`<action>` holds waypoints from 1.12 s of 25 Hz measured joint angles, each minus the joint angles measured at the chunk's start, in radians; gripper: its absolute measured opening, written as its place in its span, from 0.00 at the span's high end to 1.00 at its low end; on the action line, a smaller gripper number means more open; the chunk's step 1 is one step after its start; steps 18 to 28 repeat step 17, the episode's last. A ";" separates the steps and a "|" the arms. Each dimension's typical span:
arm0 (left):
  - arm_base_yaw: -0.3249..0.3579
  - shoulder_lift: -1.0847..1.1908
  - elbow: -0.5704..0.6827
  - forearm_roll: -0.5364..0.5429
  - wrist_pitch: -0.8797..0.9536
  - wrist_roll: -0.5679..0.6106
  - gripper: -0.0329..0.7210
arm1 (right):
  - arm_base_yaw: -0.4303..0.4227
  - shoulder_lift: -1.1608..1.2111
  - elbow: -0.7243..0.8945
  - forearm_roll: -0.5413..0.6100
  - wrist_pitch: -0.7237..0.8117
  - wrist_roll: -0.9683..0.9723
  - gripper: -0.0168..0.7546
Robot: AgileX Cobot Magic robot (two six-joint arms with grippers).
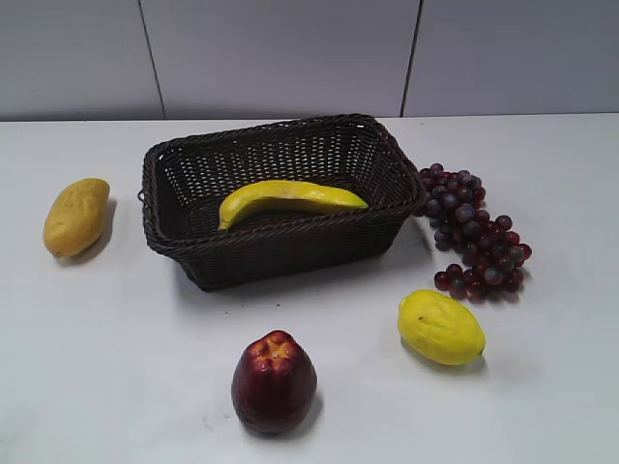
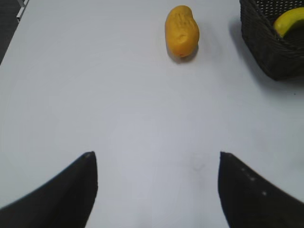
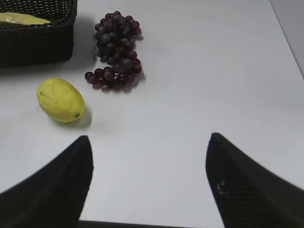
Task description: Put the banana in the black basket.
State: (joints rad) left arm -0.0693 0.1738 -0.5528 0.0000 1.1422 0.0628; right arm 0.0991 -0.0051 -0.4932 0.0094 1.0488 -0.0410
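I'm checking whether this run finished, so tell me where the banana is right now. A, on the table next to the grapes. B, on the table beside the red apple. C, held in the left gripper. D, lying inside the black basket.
D: the banana lies inside the black basket, and both the left gripper and the right gripper are open and empty over bare table.
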 joint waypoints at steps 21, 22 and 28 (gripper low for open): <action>0.006 -0.164 0.006 -0.018 -0.028 0.000 0.26 | 0.000 0.000 0.000 0.000 0.000 0.000 0.21; 0.006 -0.164 0.006 -0.018 -0.028 0.000 0.26 | 0.000 0.000 0.000 0.000 0.000 0.000 0.21; 0.006 -0.164 0.006 -0.018 -0.028 0.000 0.26 | 0.000 0.000 0.000 0.000 0.000 0.000 0.21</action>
